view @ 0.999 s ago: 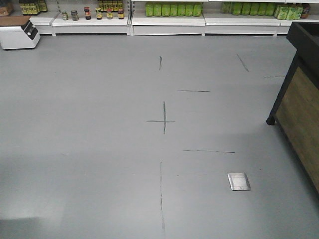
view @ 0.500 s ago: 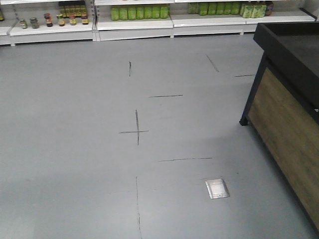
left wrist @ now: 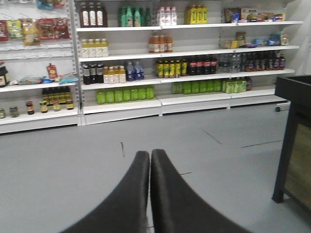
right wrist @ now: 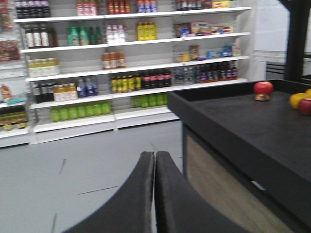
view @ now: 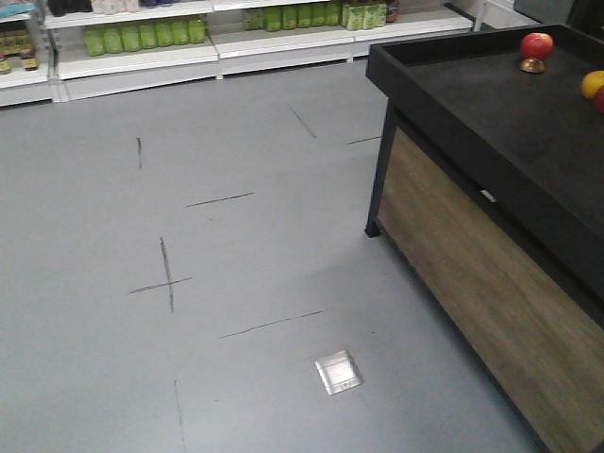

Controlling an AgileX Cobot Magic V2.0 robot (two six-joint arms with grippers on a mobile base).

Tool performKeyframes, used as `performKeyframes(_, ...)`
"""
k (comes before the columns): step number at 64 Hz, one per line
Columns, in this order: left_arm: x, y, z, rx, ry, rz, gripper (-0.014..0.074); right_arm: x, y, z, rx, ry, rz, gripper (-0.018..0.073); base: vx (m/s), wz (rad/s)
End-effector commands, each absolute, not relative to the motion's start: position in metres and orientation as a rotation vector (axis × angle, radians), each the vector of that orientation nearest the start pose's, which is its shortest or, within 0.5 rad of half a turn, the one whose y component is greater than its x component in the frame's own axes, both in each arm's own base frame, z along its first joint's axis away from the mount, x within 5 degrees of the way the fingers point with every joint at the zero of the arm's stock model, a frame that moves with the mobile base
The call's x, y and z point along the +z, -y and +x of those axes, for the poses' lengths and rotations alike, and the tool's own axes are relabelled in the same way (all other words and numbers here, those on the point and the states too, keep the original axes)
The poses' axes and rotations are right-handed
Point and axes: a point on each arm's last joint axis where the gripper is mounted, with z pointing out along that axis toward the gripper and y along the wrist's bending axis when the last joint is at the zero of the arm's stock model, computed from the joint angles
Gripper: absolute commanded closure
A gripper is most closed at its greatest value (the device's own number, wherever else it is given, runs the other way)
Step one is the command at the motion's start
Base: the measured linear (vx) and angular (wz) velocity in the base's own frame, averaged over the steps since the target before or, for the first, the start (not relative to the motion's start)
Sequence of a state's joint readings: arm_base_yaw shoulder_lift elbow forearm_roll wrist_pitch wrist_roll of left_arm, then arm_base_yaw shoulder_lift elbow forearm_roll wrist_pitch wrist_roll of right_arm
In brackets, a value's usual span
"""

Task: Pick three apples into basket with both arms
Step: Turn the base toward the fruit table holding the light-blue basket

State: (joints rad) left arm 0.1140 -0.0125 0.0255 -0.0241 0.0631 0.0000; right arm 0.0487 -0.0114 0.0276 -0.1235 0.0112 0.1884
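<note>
From the front-facing view, a grey floor [view: 236,245] carries thin dark marks and a small metal floor plate [view: 338,371], with stocked shelves [view: 142,58] along the far wall. On the right stands a display counter [view: 472,274] with a black top tray and a wood-panelled side. One red apple [view: 536,43] with a yellow patch sits on a small base near the tray's far corner. A yellow fruit [view: 593,83] lies just at the picture's right edge, well apart from the apple. In the left wrist view, the left gripper [left wrist: 150,154] hangs above the bare floor with its two black fingers pressed together tip to tip and nothing between them. It faces the shelves, with the counter's corner at far right. In the right wrist view, the right gripper [right wrist: 154,155] is likewise closed flat and empty, pointing toward the counter. The apple sits far back on the black top, and the yellow fruit touches a second red fruit [right wrist: 306,106] cut by the frame edge.
</note>
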Motion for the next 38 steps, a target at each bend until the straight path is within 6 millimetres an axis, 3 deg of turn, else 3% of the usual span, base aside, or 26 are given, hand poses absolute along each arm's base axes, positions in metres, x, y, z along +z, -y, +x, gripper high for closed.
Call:
performKeyframes(1,0.2018,-0.0063,0.0554,0.058,-1.483,-0.116,0.0603,0.2086,-0.0035,0.0551,0.092,-1.432,-0.005,0.0564,0.19,-0.49)
performKeyframes(38,0.2018,-0.0063,0.0554,0.058,-1.483,-0.116,0.0603,0.2086,-0.0035,0.0551,0.092,-1.432,-0.005,0.0564,0.15,-0.55)
